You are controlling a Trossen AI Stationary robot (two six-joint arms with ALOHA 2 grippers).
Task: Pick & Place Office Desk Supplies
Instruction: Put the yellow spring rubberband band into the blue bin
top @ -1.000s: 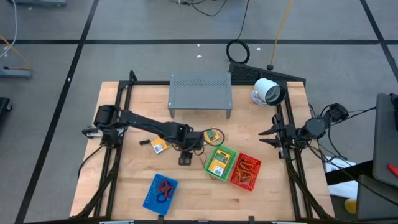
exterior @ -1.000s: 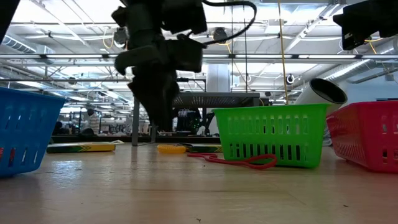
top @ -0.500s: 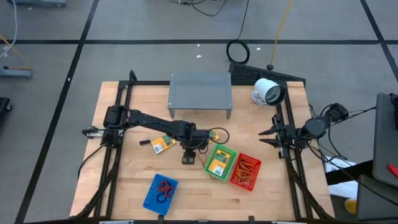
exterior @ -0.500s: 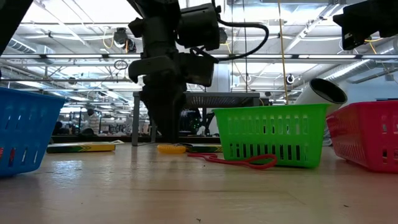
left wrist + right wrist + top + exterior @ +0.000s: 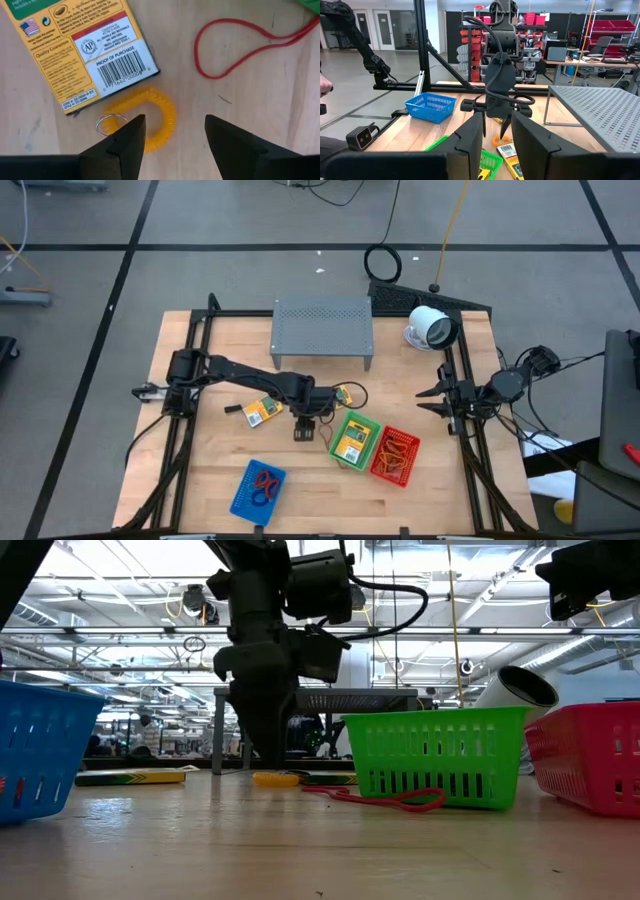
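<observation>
- Directly over a yellow coiled ring [image 5: 150, 117], the left gripper [image 5: 175, 135] hangs with its jaws spread and nothing between them; one finger [image 5: 122, 145] overlaps the coil's edge in the left wrist view.
- A small metal loop [image 5: 107, 124] sits at the coil's end, just beside that finger.
- Touching the coil on its far side lies a yellow packet [image 5: 80, 47] (barcode side up).
- Beyond the coil on the bare wood, a red rubber band [image 5: 235, 47] lies in a loop, near the green basket [image 5: 353, 440].
- Seen from above, the left gripper [image 5: 308, 412] is just beside the green basket, on its left side; a second yellow packet [image 5: 259, 412] lies farther from the basket, past the arm.
- A red basket [image 5: 394, 456] touches the green basket's other side, and a blue basket [image 5: 258, 489] sits well apart from it, near the table's front edge.
- The right gripper [image 5: 436, 400] waits at the table's right rail, well away from the green basket, fingers [image 5: 532, 137] parted a little and holding nothing.
</observation>
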